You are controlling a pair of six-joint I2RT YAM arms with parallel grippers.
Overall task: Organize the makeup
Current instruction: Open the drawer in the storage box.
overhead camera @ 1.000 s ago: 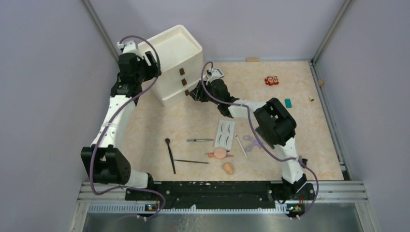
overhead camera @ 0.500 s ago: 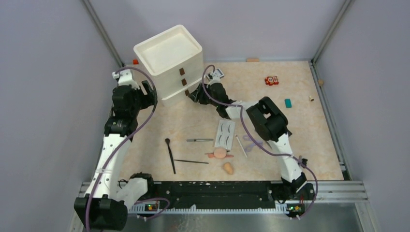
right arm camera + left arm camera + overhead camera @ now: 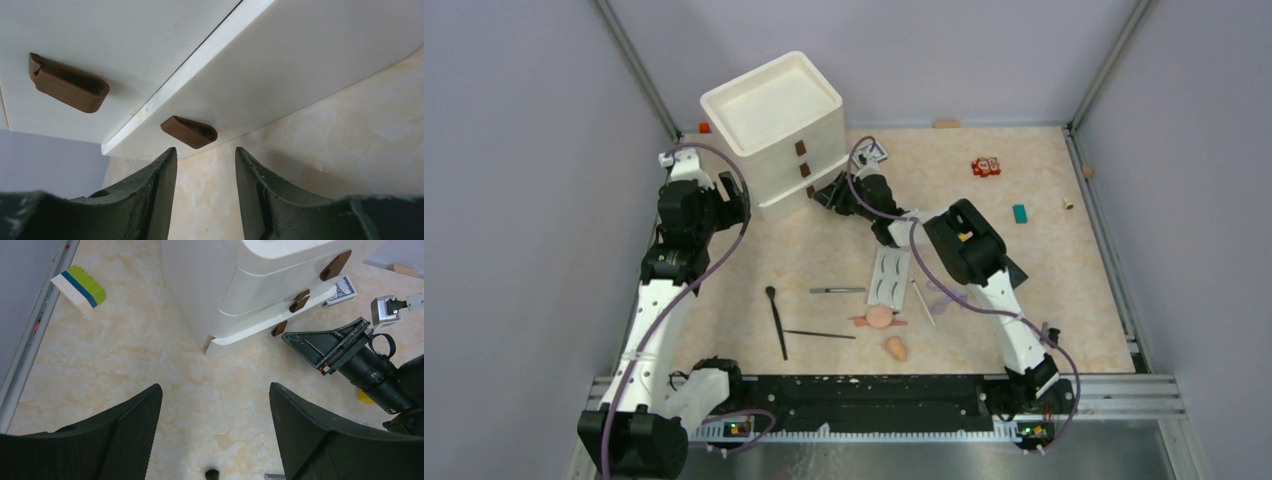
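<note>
A teal block (image 3: 1020, 213) lies near red-and-yellow blocks (image 3: 985, 166) on the tabletop (image 3: 1074, 300).

On the tabletop (image 3: 1054, 300) we see a white eyelash card (image 3: 890, 276) lying flat, its long side toward 12 o'clock. At its 9 o'clock lies a grey pencil (image 3: 837, 290). At 4 o'clock are a white stick (image 3: 922, 301) and a purple curler (image 3: 945, 296), partly hidden. At 6 o'clock sits a round peach puff (image 3: 879, 317), with a peach sponge (image 3: 895, 348) beyond it. At 8 o'clock lie a black brush (image 3: 777, 325) and a thin black pencil (image 3: 820, 334).
</note>
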